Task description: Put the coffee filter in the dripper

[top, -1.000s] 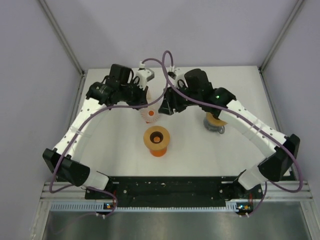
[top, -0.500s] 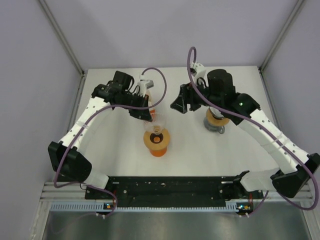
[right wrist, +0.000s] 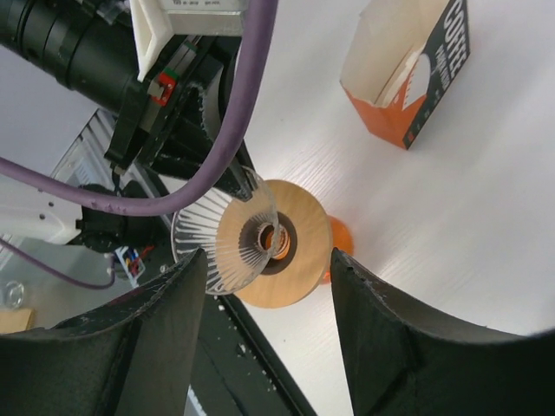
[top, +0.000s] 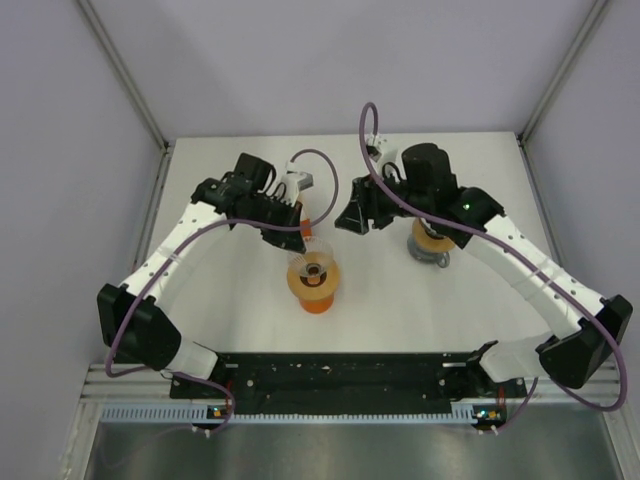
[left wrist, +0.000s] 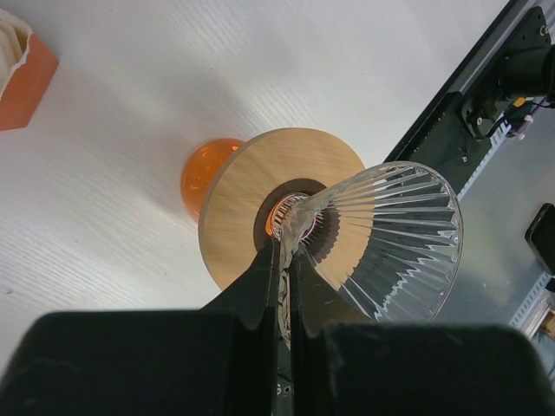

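The dripper (top: 316, 287) is a small orange vessel with a tan ring rim, standing at the table's middle. The coffee filter (top: 306, 263) is a pale, ribbed, see-through cone, tilted, with its narrow tip at the dripper's dark centre hole. My left gripper (top: 300, 240) is shut on the filter's wall at its wide rim. The left wrist view shows the filter (left wrist: 390, 234) over the ring (left wrist: 247, 186), pinched by my left gripper (left wrist: 284, 253). My right gripper (top: 348, 214) is open and empty, behind and right of the dripper. Its view shows the filter (right wrist: 217, 238) and dripper (right wrist: 303, 251) below my right gripper (right wrist: 269, 260).
An open orange carton (right wrist: 408, 74) with cream paper stands behind the dripper, mostly hidden by my left arm in the top view; it also shows in the left wrist view (left wrist: 22, 65). A tan and grey object (top: 432, 245) sits under my right arm. The black rail (top: 330, 372) runs along the near edge.
My left gripper carried the filter forward from behind the dripper and set its tip at the dripper's hole. My right gripper stayed open and moved slightly to the right.
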`<action>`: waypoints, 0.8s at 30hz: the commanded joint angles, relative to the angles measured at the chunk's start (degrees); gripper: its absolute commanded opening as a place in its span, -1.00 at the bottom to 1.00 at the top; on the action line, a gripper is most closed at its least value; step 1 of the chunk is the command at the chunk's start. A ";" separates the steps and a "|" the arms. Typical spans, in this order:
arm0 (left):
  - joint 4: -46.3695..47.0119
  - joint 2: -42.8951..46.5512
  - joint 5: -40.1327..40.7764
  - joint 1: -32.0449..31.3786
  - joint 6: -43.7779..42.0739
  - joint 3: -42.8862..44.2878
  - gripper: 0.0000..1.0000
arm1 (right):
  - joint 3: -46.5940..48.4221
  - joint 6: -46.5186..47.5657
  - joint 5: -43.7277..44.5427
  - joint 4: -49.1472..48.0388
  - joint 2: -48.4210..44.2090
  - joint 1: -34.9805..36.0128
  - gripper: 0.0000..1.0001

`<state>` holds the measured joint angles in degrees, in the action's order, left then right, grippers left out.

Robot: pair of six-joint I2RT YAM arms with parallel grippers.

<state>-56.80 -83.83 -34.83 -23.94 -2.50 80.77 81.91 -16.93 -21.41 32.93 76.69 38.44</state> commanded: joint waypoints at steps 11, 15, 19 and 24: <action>6.26 1.83 -0.94 -0.05 -1.54 -5.27 -1.00 | -6.06 -5.31 -5.84 -7.26 2.94 4.27 0.17; 6.43 2.00 0.10 -0.49 -2.24 -5.89 -1.00 | -6.58 -4.87 -1.46 -5.77 4.79 5.77 0.17; 8.10 3.15 1.25 -1.19 -2.86 -8.26 -1.00 | -7.73 -4.69 0.14 -5.51 5.40 7.18 0.02; 8.81 3.06 2.13 -1.98 -3.30 -9.32 -1.00 | -8.43 -4.69 0.58 -5.42 7.25 8.93 -0.33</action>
<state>-50.09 -81.47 -35.07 -24.62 -3.11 73.10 73.49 -21.63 -22.06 28.80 82.63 45.63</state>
